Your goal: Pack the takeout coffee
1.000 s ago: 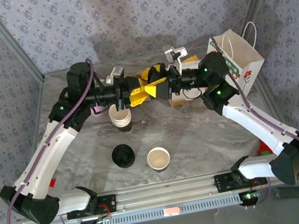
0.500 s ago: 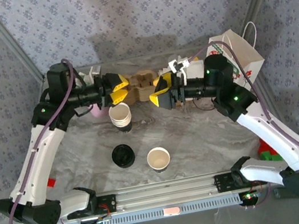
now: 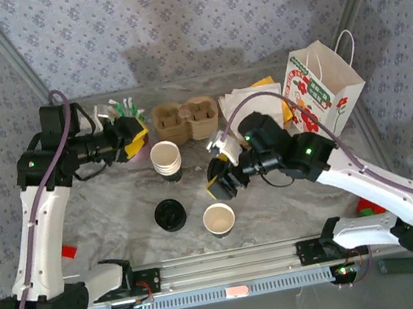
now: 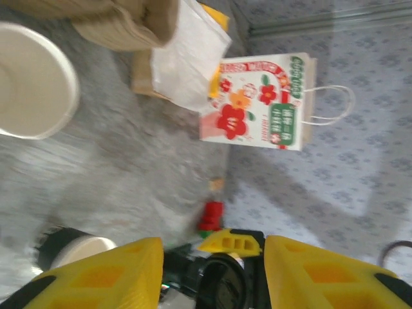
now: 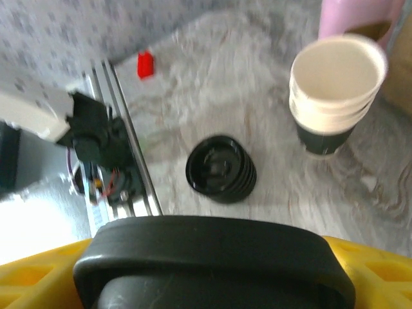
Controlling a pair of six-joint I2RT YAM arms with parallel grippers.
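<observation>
Black lid (image 5: 212, 257) seemingly clamped by right gripper (image 3: 219, 182); left gripper (image 4: 209, 254) released; paper cup (image 3: 218, 218) empty.

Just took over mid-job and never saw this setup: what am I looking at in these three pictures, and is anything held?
Two white robot arms, each ending in a yellow two-finger gripper. The wide picture looks down from above; the other two come from wrist cameras. On the marble table stand a stack of paper cups, one open cup, a squat black disc (lidded cup or stacked lids, unclear), a cardboard carrier and a printed paper bag. The right gripper grips a black lid near the open cup; the left gripper is open and empty.
</observation>
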